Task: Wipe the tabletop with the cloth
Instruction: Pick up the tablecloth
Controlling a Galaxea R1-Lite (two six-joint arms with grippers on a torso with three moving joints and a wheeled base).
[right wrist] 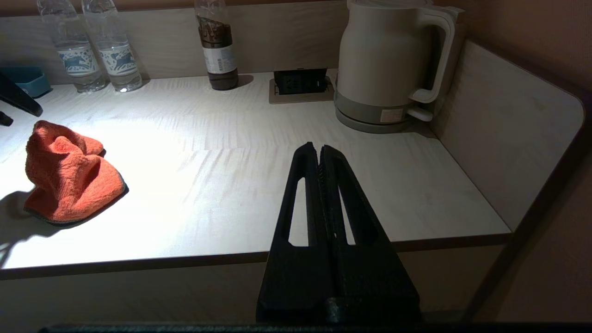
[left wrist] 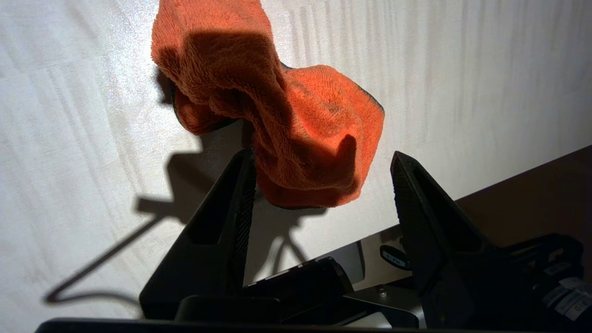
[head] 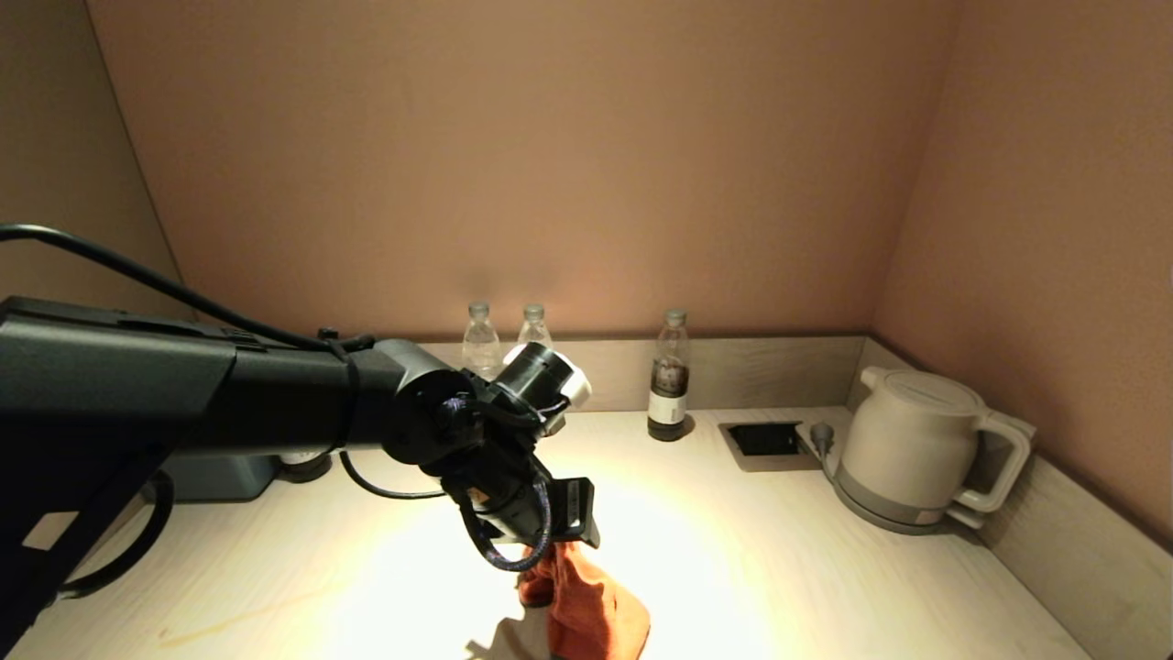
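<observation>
Head view shows the left pincer point(head: 559, 522) spread wide just above the cloth point(head: 591, 610), which lies crumpled and loose on the worktop point(head: 779, 568) near its front edge, apparently let go. Right pincer point(right wrist: 320, 152), pressed shut, hangs parked off the front edge.
</observation>
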